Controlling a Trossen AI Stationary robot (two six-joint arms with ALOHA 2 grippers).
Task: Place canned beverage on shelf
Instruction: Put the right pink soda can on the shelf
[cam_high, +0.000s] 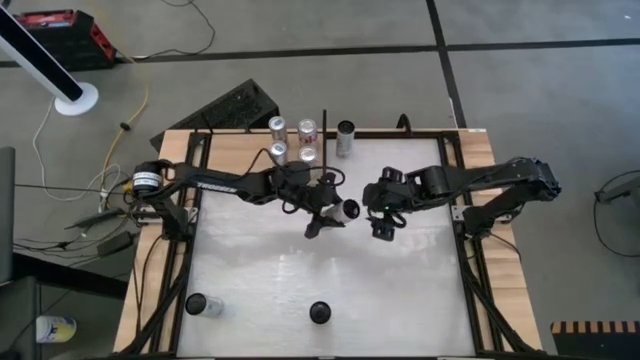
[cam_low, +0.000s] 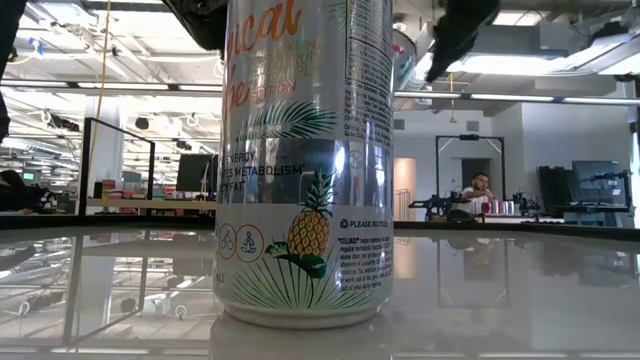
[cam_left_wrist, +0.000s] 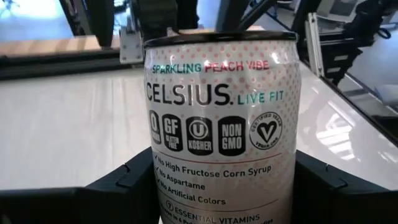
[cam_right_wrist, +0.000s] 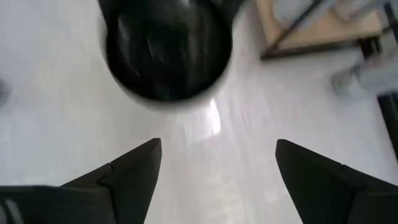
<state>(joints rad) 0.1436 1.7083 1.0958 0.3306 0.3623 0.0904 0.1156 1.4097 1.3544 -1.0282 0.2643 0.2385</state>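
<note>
My left gripper (cam_high: 333, 210) is at the table's middle, shut on a white Celsius can (cam_left_wrist: 221, 118), which also shows in the high view (cam_high: 347, 210). My right gripper (cam_high: 383, 226) is open and empty just right of it, fingers spread in its wrist view (cam_right_wrist: 217, 162) over the white tabletop, with a blurred dark round thing (cam_right_wrist: 166, 50) ahead. The pale wooden shelf (cam_high: 225, 150) runs along the table's far edge, with several cans (cam_high: 292, 140) standing on it beside a thin black upright (cam_high: 323, 122). My left gripper pinches the can's round body between its two fingers (cam_left_wrist: 127, 183), one on each side, on the lower part of the wall (cam_left_wrist: 163, 186). The can's top rim (cam_left_wrist: 217, 38) points away from the wrist. The bottom end is out of the picture.
A pineapple-printed can (cam_low: 300, 200) stands near the table's front edge (cam_high: 320, 312), close to the low camera. Another can (cam_high: 204, 305) is at the front left. One more can (cam_high: 345, 136) stands apart at the shelf's right. Black frame rails line both sides.
</note>
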